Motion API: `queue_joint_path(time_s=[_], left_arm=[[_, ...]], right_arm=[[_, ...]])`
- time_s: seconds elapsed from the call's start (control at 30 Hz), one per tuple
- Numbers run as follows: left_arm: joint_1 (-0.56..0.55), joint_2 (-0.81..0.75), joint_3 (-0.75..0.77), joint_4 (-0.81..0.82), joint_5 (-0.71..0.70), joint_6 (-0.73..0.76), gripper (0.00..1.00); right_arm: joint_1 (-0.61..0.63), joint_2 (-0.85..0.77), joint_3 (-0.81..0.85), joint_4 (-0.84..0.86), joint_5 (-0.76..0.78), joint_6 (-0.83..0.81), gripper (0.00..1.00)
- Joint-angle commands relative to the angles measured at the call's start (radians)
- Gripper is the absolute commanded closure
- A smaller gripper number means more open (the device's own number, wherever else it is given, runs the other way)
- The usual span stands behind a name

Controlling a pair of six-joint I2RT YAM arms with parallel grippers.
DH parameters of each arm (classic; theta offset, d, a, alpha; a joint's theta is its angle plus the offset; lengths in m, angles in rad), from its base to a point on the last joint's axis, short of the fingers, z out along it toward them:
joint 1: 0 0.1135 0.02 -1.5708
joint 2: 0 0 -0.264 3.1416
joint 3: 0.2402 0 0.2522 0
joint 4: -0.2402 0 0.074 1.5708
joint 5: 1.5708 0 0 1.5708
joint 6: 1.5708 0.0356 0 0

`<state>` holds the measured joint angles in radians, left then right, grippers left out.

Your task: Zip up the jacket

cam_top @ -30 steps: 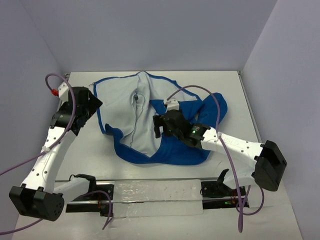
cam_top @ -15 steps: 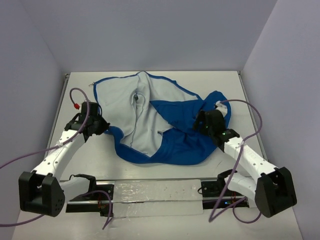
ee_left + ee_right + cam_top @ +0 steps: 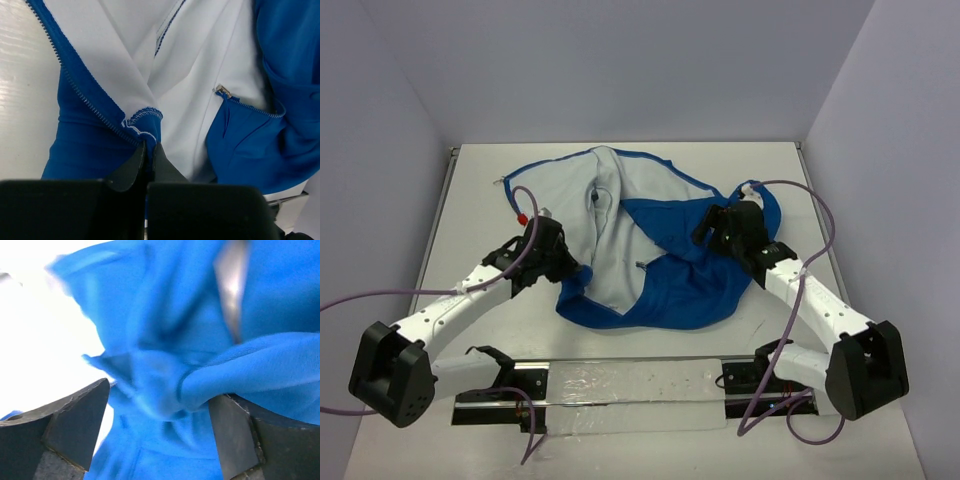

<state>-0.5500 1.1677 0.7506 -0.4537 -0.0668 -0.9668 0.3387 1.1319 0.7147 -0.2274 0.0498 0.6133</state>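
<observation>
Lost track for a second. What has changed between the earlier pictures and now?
The left gripper swung in from the jacket's left edge to its near-left corner, where its jaws now pinch the zipper edge, drawn rightward. The right gripper left the jacket's middle for its right side, jaws open. The jacket's far edge stayed put, zipper undone.

White matte counter (image 3: 470, 190), evenly lit. Pale lavender back wall (image 3: 640, 70) behind the counter, matching left wall (image 3: 370, 150) and right wall (image 3: 900, 150) flanking the counter. Soft diffuse light, faint shadows.
</observation>
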Motion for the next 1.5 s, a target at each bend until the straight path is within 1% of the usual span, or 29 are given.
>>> queue_joint_path(time_s=[0.0,0.13,0.17,0.27,0.37,0.4,0.43,0.47,0.5,0.57,0.63,0.7,0.77,0.9,1.0,1.1,1.17,1.23,1.27,1.33,1.37,1.4,1.47], left_arm=[[-0.084,0.003,0.066,-0.042,-0.069,-0.060,1.00],[-0.128,-0.061,0.060,-0.084,-0.115,-0.097,1.00],[-0.133,-0.076,0.055,-0.089,-0.138,-0.105,1.00],[-0.137,-0.112,0.031,-0.099,-0.173,-0.135,1.00],[-0.137,-0.126,0.041,-0.204,-0.261,-0.180,1.00],[-0.137,-0.134,0.049,-0.262,-0.314,-0.221,1.00],[-0.137,-0.158,0.059,-0.424,-0.445,-0.411,1.00],[-0.137,-0.161,0.054,-0.429,-0.495,-0.505,1.00],[-0.136,-0.232,0.029,-0.516,-0.543,-0.604,1.00],[-0.137,-0.275,-0.008,-0.565,-0.583,-0.734,1.00],[-0.136,-0.403,-0.066,-0.585,-0.630,-0.874,1.00],[-0.135,-0.474,-0.085,-0.593,-0.665,-0.909,1.00],[-0.135,-0.502,-0.092,-0.600,-0.704,-0.939,1.00],[-0.134,-0.469,-0.040,-0.640,-0.791,-0.926,1.00],[-0.130,-0.404,0.040,-0.634,-0.846,-0.835,1.00],[-0.130,-0.340,0.103,-0.558,-0.868,-0.689,1.00],[-0.129,-0.282,0.135,-0.482,-0.858,-0.528,1.00],[-0.125,-0.244,0.150,-0.418,-0.833,-0.414,1.00],[-0.120,-0.212,0.160,-0.374,-0.806,-0.341,1.00],[-0.115,-0.146,0.185,-0.355,-0.780,-0.248,1.00],[-0.114,-0.097,0.207,-0.388,-0.781,-0.249,1.00],[-0.114,-0.052,0.239,-0.452,-0.799,-0.286,1.00],[-0.104,0.014,0.258,-0.565,-0.840,-0.379,1.00]], right_arm=[[0.082,-0.023,0.126,-0.011,0.011,-0.073,0.11],[0.161,0.020,0.196,-0.054,0.067,-0.096,0.08],[0.173,0.037,0.210,-0.060,0.104,-0.098,0.07],[0.196,0.050,0.236,-0.068,0.133,-0.098,0.06],[0.200,0.037,0.240,-0.063,0.164,-0.096,0.05],[0.200,0.029,0.241,-0.069,0.177,-0.095,0.05],[0.198,0.023,0.239,-0.075,0.205,-0.093,0.05],[0.196,0.017,0.239,-0.075,0.223,-0.092,0.05],[0.192,0.007,0.233,-0.084,0.258,-0.064,0.05],[0.187,-0.013,0.223,-0.082,0.288,-0.040,0.05],[0.186,-0.072,0.198,-0.063,0.321,-0.018,0.05],[0.186,-0.111,0.193,-0.062,0.315,-0.019,0.07],[0.186,-0.168,0.200,-0.068,0.301,-0.030,0.08],[0.186,-0.213,0.221,-0.105,0.318,-0.071,0.08],[0.184,-0.200,0.233,-0.140,0.315,-0.105,0.07],[0.186,-0.170,0.225,-0.141,0.247,-0.114,0.07],[0.192,-0.140,0.207,-0.129,0.188,-0.117,0.07],[0.206,-0.106,0.201,-0.123,0.151,-0.125,0.07],[0.224,-0.077,0.203,-0.124,0.127,-0.137,0.07],[0.272,-0.010,0.226,-0.152,0.113,-0.161,0.07],[0.314,0.041,0.252,-0.187,0.129,-0.174,0.06],[0.373,0.084,0.273,-0.216,0.152,-0.184,0.06],[0.433,0.157,0.296,-0.265,0.227,-0.176,0.05]])
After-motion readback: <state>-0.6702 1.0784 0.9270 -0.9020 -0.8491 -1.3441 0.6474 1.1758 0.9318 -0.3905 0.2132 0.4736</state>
